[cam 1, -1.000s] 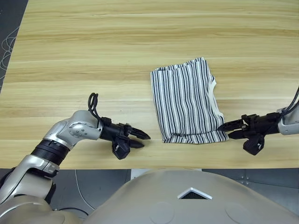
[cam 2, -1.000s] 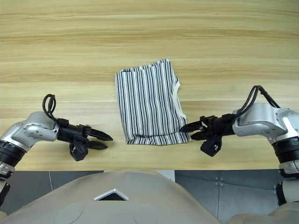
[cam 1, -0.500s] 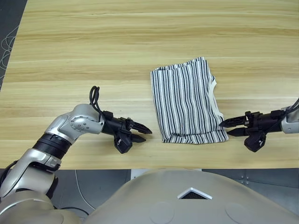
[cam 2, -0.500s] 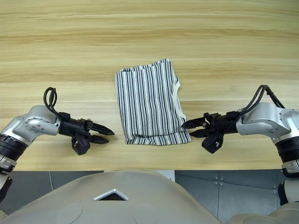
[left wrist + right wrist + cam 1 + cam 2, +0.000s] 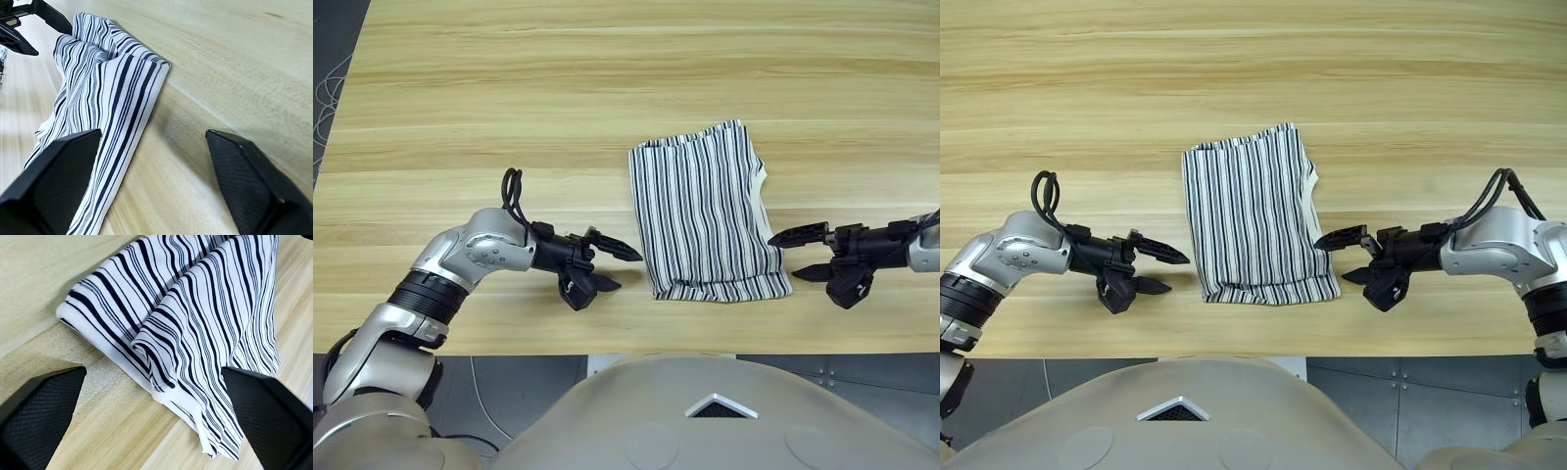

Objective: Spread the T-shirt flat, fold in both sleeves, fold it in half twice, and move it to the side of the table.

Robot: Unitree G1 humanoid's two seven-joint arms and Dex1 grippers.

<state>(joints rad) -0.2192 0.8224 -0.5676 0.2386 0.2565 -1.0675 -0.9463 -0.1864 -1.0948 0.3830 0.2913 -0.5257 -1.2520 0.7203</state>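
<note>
The black-and-white striped T-shirt lies folded into a narrow rectangle near the front edge of the wooden table. My left gripper is open just left of the shirt's front left corner, low over the table. My right gripper is open just right of the shirt's front right corner, by the white collar trim. In the left wrist view the fingertips frame the shirt's folded edge. In the right wrist view the fingers flank the layered corner. Neither gripper touches the cloth.
The table's front edge runs just below both grippers. Bare wood stretches to the left, right and far side of the shirt. Dark floor shows past the table's left edge.
Both grippers have opened wider. The left one has edged right toward the shirt's corner; the right one stays beside the right corner. The shirt has not moved.
</note>
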